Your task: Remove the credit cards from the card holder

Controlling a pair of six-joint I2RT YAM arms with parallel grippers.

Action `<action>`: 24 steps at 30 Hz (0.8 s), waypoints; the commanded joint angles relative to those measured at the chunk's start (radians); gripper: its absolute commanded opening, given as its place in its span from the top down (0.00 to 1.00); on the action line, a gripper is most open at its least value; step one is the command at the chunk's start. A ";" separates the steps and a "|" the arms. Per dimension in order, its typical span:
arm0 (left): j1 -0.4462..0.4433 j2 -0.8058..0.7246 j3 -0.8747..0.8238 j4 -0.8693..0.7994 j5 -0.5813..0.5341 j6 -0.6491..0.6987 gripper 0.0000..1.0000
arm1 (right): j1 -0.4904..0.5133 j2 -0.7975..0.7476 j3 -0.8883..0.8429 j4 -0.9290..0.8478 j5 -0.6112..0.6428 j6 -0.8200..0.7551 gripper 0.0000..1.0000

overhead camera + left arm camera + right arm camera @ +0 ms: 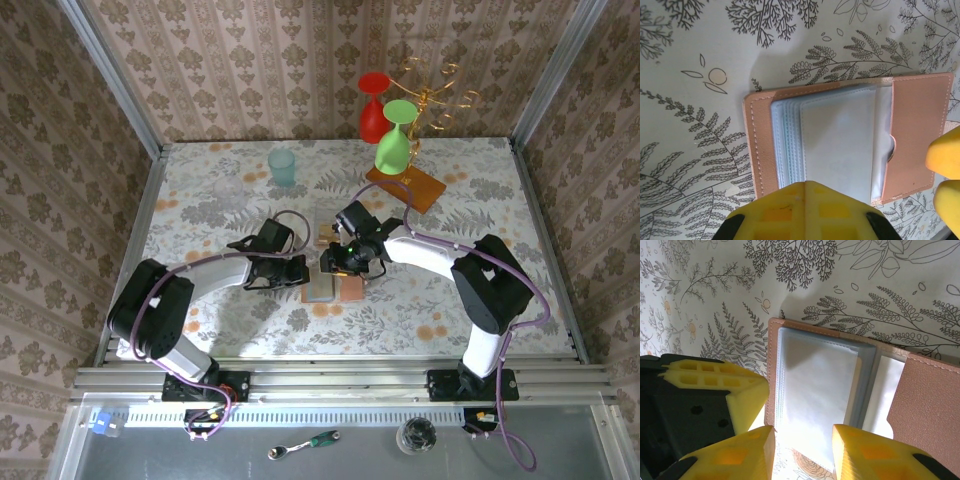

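So where we're at: the card holder (920,130) is lying open and flat on the leafy-patterned table (700,45), about mid-table between the two arms, leather side down and the stack of clear plastic sleeves (840,145) facing up. Our left gripper (805,192) has its yellow fingers closed almost shut, most likely on something thin, and it sits over the near edge of the holder. To us that looks like gripping its thin edge, not just pressing on it, though we can't see actual contact. The right gripper (804,429) has its jaws partway apart, straddling the edge of the sleeve stack; as far as we can see it has hold of nothing. The sleeves we can see into look pale and blank, with no blue-teal or orange-tan card showing in either wrist view, so we honestly can't tell whether cards are tucked deeper in or under the leather flap. In the overhead view there's a small flat thing (324,234) on the table just behind the grippers that might be a card already out, but it's too small to call. Our read: holder opened and steadied, at least some pulling left to do.
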 commanded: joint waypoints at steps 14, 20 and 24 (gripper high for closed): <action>-0.010 0.009 -0.030 -0.019 -0.052 0.011 1.00 | 0.018 0.012 -0.016 0.035 -0.054 0.041 0.57; -0.009 0.026 -0.025 -0.024 -0.054 0.016 1.00 | 0.022 0.031 -0.021 0.062 -0.084 0.057 0.62; -0.010 0.033 -0.027 -0.027 -0.057 0.018 1.00 | 0.024 0.041 -0.024 0.081 -0.105 0.068 0.63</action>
